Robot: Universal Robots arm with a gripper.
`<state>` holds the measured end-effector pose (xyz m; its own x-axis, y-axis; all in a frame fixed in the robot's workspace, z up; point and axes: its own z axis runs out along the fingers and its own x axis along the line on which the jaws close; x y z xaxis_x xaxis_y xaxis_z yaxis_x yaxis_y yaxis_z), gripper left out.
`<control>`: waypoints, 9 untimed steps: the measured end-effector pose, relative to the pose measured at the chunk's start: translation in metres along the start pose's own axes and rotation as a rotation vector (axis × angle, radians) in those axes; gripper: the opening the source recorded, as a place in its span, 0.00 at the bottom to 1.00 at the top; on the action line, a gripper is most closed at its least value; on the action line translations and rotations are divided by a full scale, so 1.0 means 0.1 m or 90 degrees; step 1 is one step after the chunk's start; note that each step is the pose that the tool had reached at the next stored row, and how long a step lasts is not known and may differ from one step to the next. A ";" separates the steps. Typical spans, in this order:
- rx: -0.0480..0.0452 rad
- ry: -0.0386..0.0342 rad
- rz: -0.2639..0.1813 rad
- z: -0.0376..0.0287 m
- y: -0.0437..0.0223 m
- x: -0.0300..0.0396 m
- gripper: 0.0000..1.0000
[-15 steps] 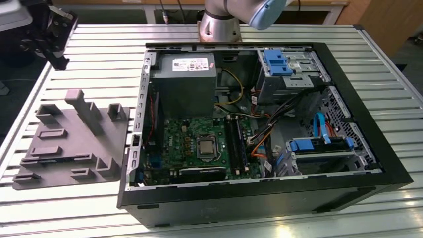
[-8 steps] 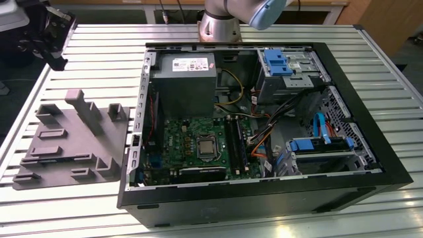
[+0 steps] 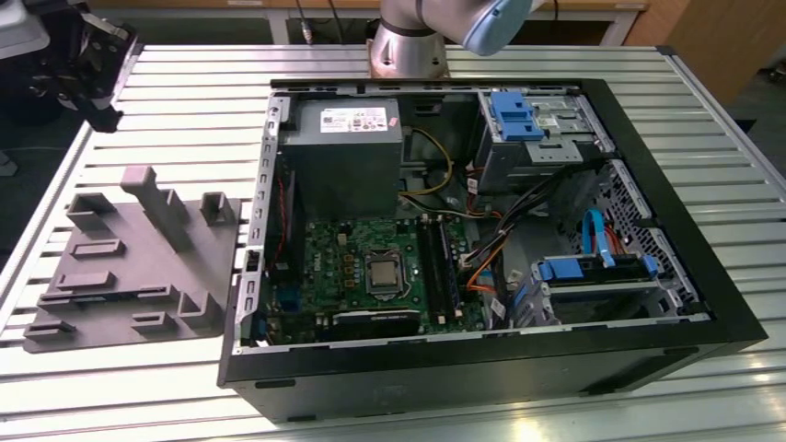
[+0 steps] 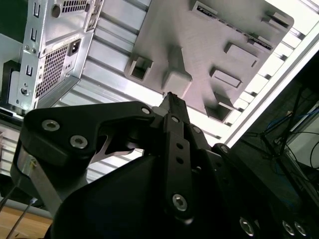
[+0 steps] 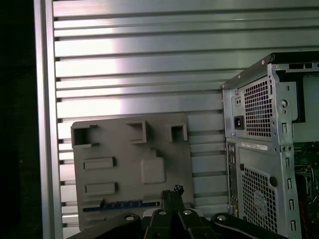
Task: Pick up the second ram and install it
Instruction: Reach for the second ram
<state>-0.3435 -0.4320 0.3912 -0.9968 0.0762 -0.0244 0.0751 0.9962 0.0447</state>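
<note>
One stick, the second ram (image 5: 122, 205), is sitting in a slot along the edge of one grey tray (image 5: 129, 164), near the tips of the single pincer (image 5: 172, 191). Its two fingers are pressing together, gripping nothing, hanging above the table (image 5: 139, 64). One open computer case (image 5: 259, 149) is standing off to the pincer's side.

Silver slatted aluminium bench (image 3: 184, 110), its ribs running across the exterior view. Two items rest directly on it. A flat grey plastic tray (image 3: 123, 267) with raised blocks and recessed slots lies toward the exterior view's left. A black open-sided computer tower case (image 3: 491, 379) lies on its side just beside the tray, toward the exterior view's right.
</note>
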 end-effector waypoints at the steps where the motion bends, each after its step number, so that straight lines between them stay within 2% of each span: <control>1: 0.0000 0.0000 0.000 0.000 -0.002 0.002 0.11; 9: 0.0000 0.0000 0.000 0.000 -0.016 0.018 0.11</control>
<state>-0.3454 -0.4334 0.3911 -0.9968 0.0763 -0.0244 0.0752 0.9962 0.0447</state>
